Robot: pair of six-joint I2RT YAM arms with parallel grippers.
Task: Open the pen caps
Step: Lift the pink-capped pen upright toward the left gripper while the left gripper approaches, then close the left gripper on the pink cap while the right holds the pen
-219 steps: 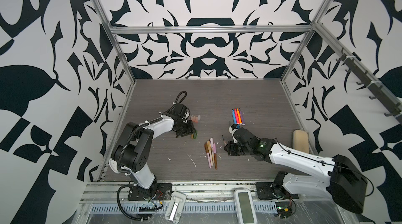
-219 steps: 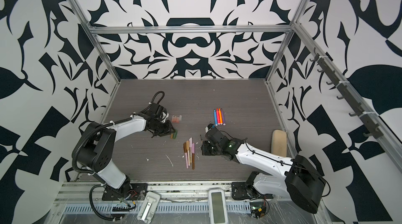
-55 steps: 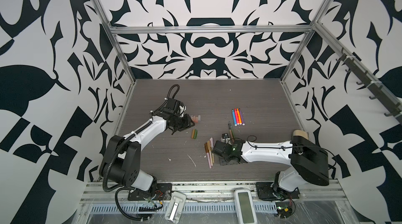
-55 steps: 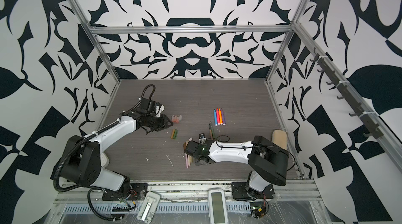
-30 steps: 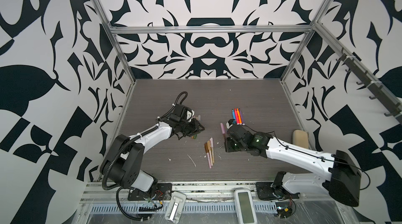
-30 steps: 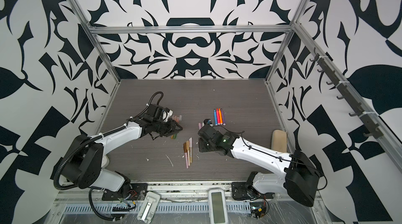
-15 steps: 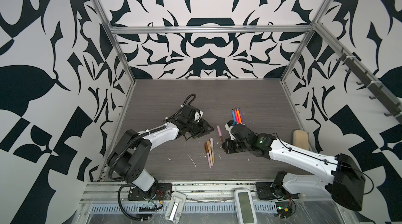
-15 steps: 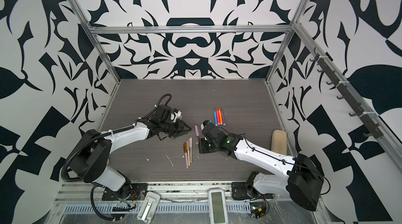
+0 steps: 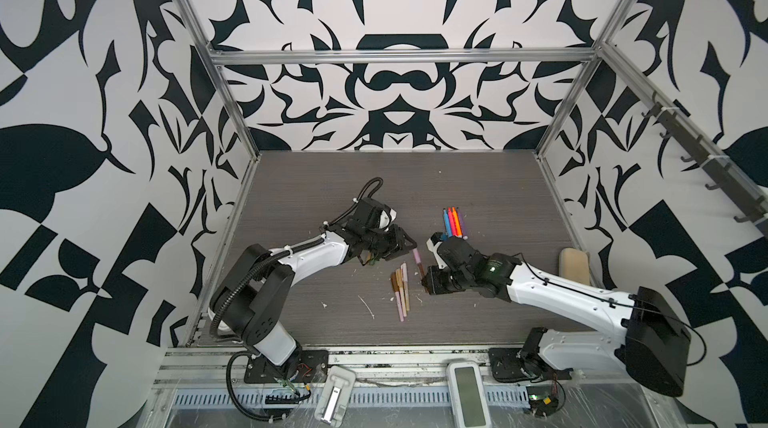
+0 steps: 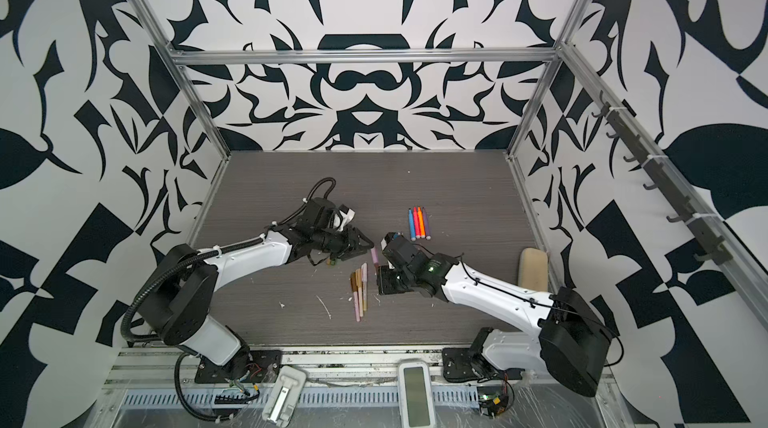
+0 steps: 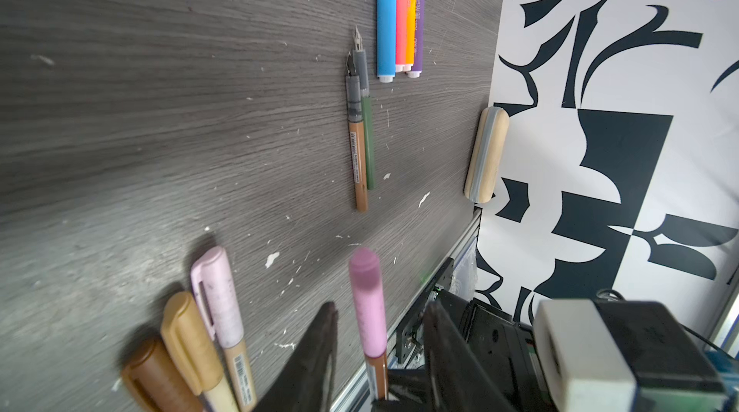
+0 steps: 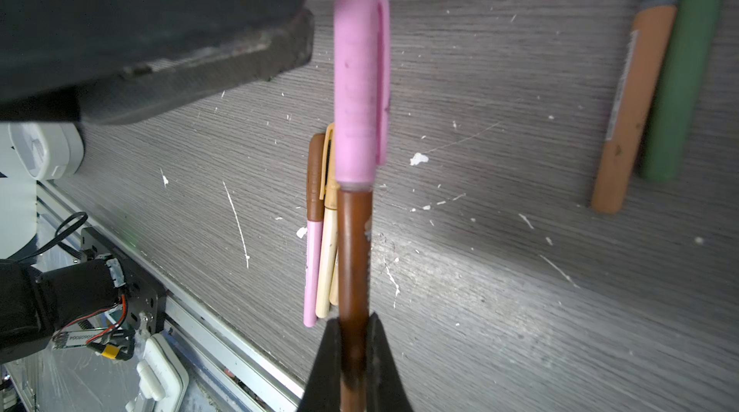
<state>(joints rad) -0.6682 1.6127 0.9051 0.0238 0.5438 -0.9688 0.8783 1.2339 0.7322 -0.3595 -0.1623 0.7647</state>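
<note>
one pen is up off the table (image 9: 498,181) right now: a brown pen (image 12: 354,254) with a pink cap (image 12: 360,70). the right gripper (image 12: 354,322) has it, jaws pressed tight onto the brown barrel. the cap end points to the far side, right into the left gripper (image 11: 380,308). that one hangs with its jaws spread, one finger either side of the pink cap, a gap showing on both sides. all this happens mid-table, just near of the four bright pens (image 9: 453,222) lying side by side. a cluster of capped pens (image 9: 400,291) lies flat just left of the right gripper. in the left wrist view, two uncapped pens (image 11: 362,130), one brown and one green, lie touching each other close by the bright four.
</note>
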